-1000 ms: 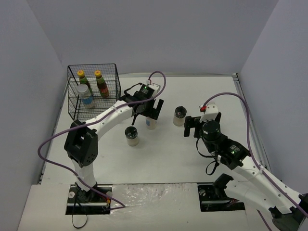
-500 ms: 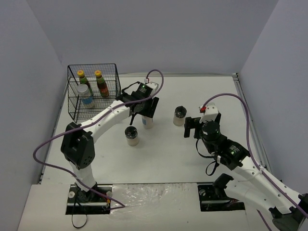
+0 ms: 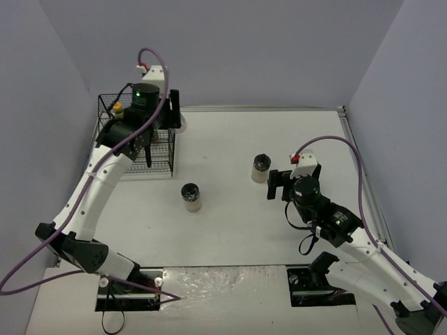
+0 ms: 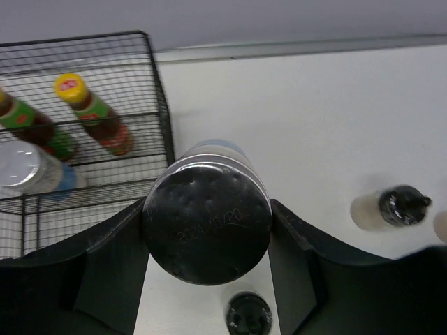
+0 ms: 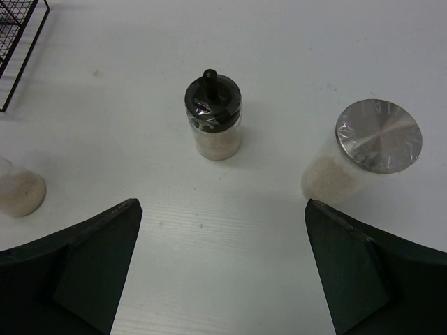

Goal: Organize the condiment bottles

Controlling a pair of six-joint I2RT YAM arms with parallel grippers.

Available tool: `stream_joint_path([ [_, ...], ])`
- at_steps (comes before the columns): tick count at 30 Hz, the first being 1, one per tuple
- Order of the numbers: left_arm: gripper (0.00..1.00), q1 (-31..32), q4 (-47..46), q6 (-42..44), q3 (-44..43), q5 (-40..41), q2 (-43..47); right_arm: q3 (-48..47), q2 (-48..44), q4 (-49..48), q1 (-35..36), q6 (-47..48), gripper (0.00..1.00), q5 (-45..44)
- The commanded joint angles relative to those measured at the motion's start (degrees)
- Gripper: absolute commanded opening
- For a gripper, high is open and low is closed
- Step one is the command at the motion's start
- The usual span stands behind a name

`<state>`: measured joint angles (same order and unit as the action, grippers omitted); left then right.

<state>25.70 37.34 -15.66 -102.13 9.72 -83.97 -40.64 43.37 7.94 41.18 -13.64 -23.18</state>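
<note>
My left gripper [image 4: 207,234] is shut on a black-lidded spice jar [image 4: 207,222] and holds it high beside the right wall of the black wire rack [image 4: 159,105]. In the rack stand two dark sauce bottles [image 4: 92,115] [image 4: 31,124] and a silver-lidded jar [image 4: 26,171]. In the top view the left gripper [image 3: 162,125] hovers over the rack [image 3: 133,150], and the held jar partly shows at its right. My right gripper [image 5: 222,209] is open and empty above the table, just short of a black-capped jar [image 5: 214,120] [image 3: 260,167]. A silver-lidded jar [image 5: 371,150] stands to its right.
Another black-lidded jar [image 3: 190,196] stands on the table's middle left. At the left edge of the right wrist view a pale jar [image 5: 19,187] shows. The right gripper [image 3: 283,183] hovers at centre right. Grey walls close in the table.
The left gripper closed on the jar in the table's middle, then lifted it and swung it up and left to the rack. The right arm has not moved.
</note>
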Motion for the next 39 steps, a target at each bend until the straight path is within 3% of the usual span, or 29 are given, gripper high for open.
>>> stream_joint_path([
  [1, 0.05, -6.5, -4.2, 0.7, -1.1, 0.3, 0.7, -0.1, -0.3, -4.0, -0.3, 0.1, 1.00, -0.6],
  [16, 0.05, -14.4, -9.5, 2.1, -0.3, -1.5, -5.3, 0.9, -0.8, -4.2, -0.3, 0.2, 1.00, 0.1],
  [27, 0.03, -15.9, -12.8, 3.9, 0.3, -1.2, -7.3, 1.1, -0.2, -4.2, -0.3, 0.2, 1.00, 0.7],
  [39, 0.05, -17.3, -10.4, 3.5, 0.7, -2.4, -13.8, 1.3, 0.4, -4.5, -0.3, 0.2, 1.00, 0.7],
])
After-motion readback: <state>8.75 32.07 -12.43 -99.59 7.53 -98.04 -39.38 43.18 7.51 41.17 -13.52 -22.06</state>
